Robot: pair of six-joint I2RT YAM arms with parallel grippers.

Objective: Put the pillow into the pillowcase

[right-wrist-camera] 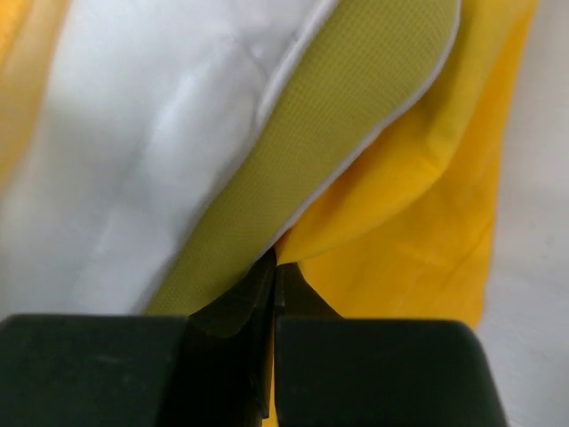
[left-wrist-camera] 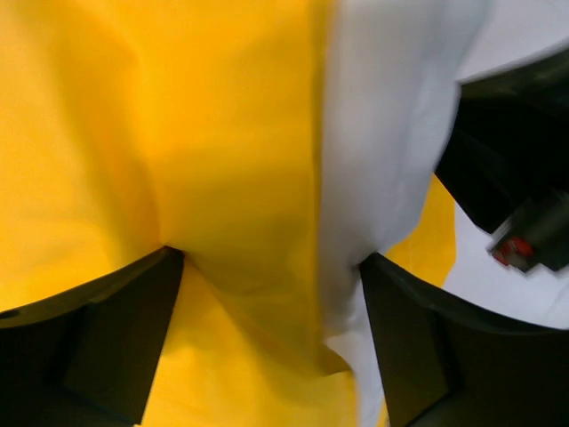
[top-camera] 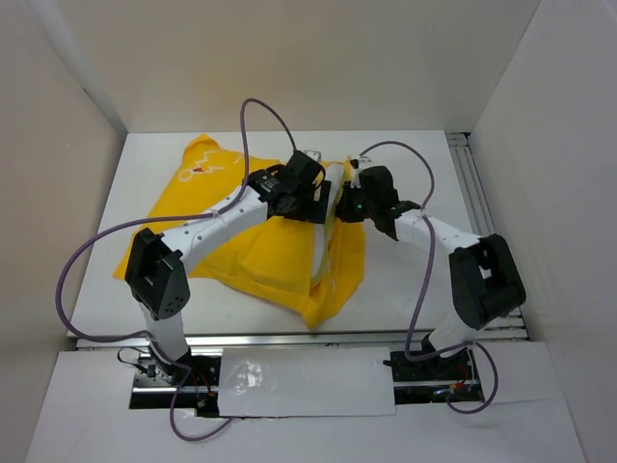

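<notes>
- White table (top-camera: 424, 174) boxed in by pale walls (top-camera: 289, 58) on three sides.
- One pillowcase (top-camera: 251, 260): bright yellow, lying flat and creased on the table.
- One pillow (right-wrist-camera: 151, 142): white, showing along the pillowcase's right edge, with yellow cloth over it on the left and under it on the right. Its olive mesh edge band (right-wrist-camera: 356, 133) lies against the pillowcase.
- Two arms. The left arm (top-camera: 207, 227) crosses above the pillowcase from its near left corner. The right arm (top-camera: 434, 236) reaches in from the right of the pillowcase. Both wrists meet over its far right part.
- Left gripper (left-wrist-camera: 267, 267): jaws spread wide, pointing down at the pillowcase, with yellow cloth and white pillow bunched between the fingers.
- Right gripper (right-wrist-camera: 273, 267): jaws closed tight together, tips at the line where the mesh band meets the pillowcase. Whether cloth is pinched, I cannot tell.
</notes>
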